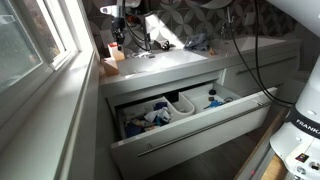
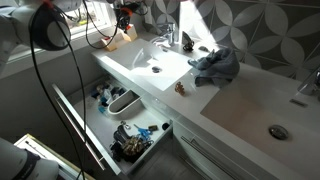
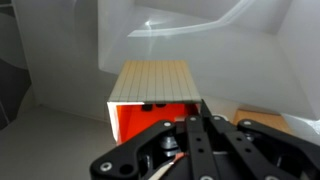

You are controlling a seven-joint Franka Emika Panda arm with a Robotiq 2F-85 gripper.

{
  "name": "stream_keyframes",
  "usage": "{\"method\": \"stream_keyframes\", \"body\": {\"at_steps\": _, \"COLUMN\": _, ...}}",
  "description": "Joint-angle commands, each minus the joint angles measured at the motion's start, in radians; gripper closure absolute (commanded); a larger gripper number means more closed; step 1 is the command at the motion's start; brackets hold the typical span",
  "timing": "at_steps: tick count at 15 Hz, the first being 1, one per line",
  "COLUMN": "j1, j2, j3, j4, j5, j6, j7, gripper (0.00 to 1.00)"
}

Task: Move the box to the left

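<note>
In the wrist view the black linkage of the gripper [image 3: 190, 130] fills the lower edge of the picture. Its fingertips run together in shadow, but the jaws are almost shut; something thin seems to be held between them. Just beyond them stands the box [image 3: 152, 82], upright, with its open top towards the camera, a pale gridded outer side and an orange inside. It sits on the white surface [image 2: 240, 110] in a back corner against the wall. A paler peach-tan container [image 3: 262, 122] lies close by but apart from it.

The box looks like a light carton with thin, fairly stiff walls. A hard squeeze would likely dent it, and the smooth sides could slip under a weak one. I judge the best hold to be across two opposite flat sides, a little below the top edge, with the jaws square to them. A push high up would probably tip it.

Farther off, both exterior views show the basin [image 2: 165, 62] sunk in the surface, with a dark cloth [image 2: 215, 65] bunched beside it. Below them is the open drawer [image 1: 190, 125] with its white organiser bins [image 1: 182, 103].
</note>
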Motion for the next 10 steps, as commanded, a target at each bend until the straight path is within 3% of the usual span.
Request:
{"method": "stream_keyframes", "body": {"at_steps": 1, "j1": 0.030, "j2": 0.083, "j3": 0.011, "j4": 0.172, "j5": 0.012, "j6": -0.059, "j7": 0.034, "gripper": 0.99}}
{"method": "stream_keyframes", "body": {"at_steps": 5, "j1": 0.040, "j2": 0.100, "j3": 0.010, "j4": 0.196, "j5": 0.018, "j6": -0.121, "j7": 0.075, "gripper": 0.99}}
{"method": "stream_keyframes", "body": {"at_steps": 10, "j1": 0.045, "j2": 0.119, "j3": 0.018, "j4": 0.215, "j5": 0.011, "j6": -0.100, "j7": 0.036, "gripper": 0.99}}
